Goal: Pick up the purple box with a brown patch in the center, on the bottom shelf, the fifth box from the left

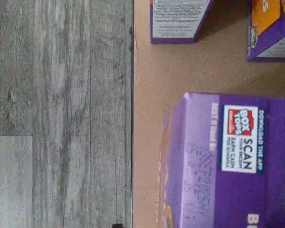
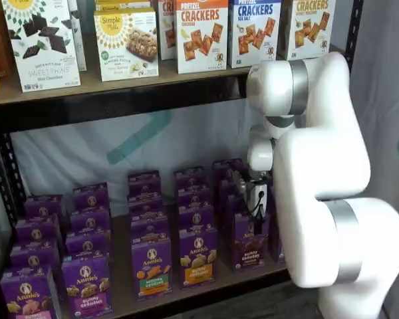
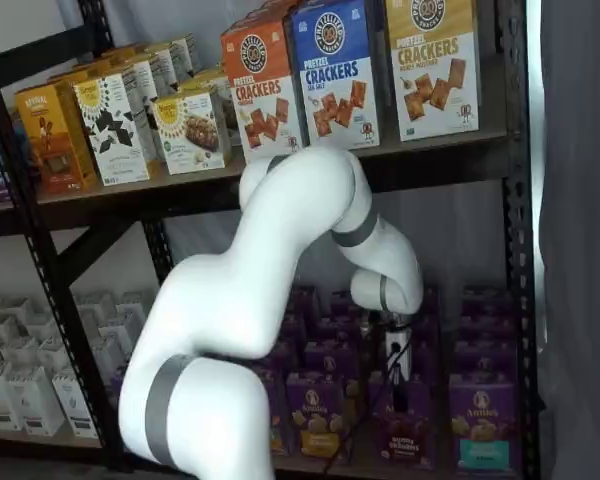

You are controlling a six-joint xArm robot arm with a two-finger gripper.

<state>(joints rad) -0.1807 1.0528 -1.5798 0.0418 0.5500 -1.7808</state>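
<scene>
The purple box (image 2: 250, 242) with the brown band stands at the front of its column on the bottom shelf (image 2: 225, 276); it also shows in a shelf view (image 3: 405, 435). My gripper (image 2: 256, 199) hangs just above and slightly in front of it, also seen in a shelf view (image 3: 398, 355). Only its white body and cable show plainly, so I cannot tell whether the fingers have a gap. In the wrist view a purple carton top (image 1: 237, 156) with a Box Tops label lies close below the camera, on the tan board (image 1: 152, 71).
A purple carton with an orange-yellow patch (image 2: 198, 258) stands left of the purple box, and one with a green patch (image 2: 151, 266) further left. More purple cartons stand behind. Cracker cartons (image 2: 201, 33) fill the upper shelf. Grey floor (image 1: 61, 114) lies beyond the board's edge.
</scene>
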